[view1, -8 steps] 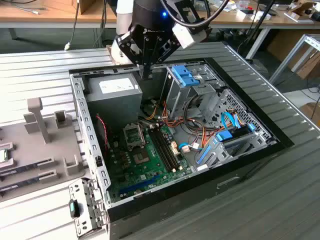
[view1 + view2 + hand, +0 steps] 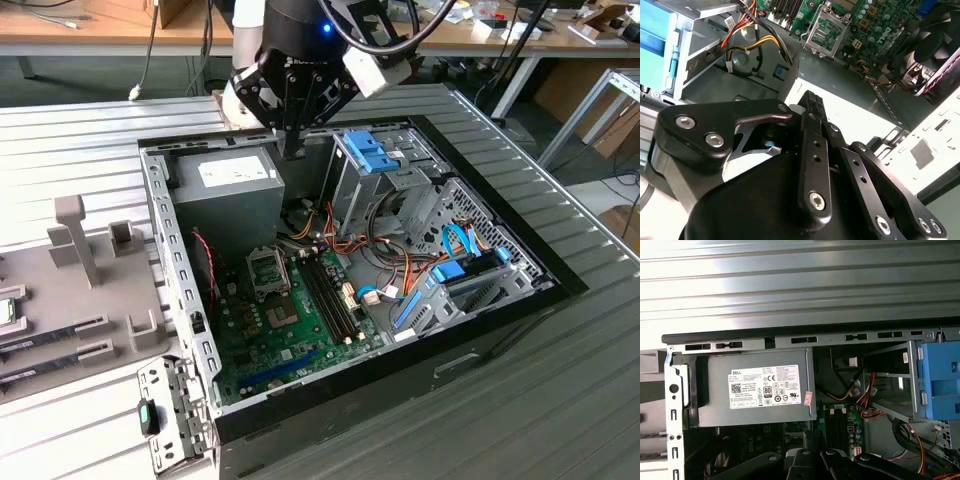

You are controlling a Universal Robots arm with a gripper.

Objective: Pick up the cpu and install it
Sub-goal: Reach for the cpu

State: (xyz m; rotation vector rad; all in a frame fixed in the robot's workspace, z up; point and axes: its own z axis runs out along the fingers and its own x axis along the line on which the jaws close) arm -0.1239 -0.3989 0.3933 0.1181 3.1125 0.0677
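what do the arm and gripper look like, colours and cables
The gripper is matte black, built of angular linkage plates joined by silver screws. On the black wrist above it a blue light glows, a white block sits beside it, and black cables loop past.

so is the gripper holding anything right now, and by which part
Nothing held: the gripper is shut on itself, bare, above the power supply.

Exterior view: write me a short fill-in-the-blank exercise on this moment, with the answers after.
1. The gripper hangs above the grey ___.
2. The motherboard is coloured ___.
3. The drive caddy nearest the gripper is coloured ___.
Missing words: power supply; green; blue.
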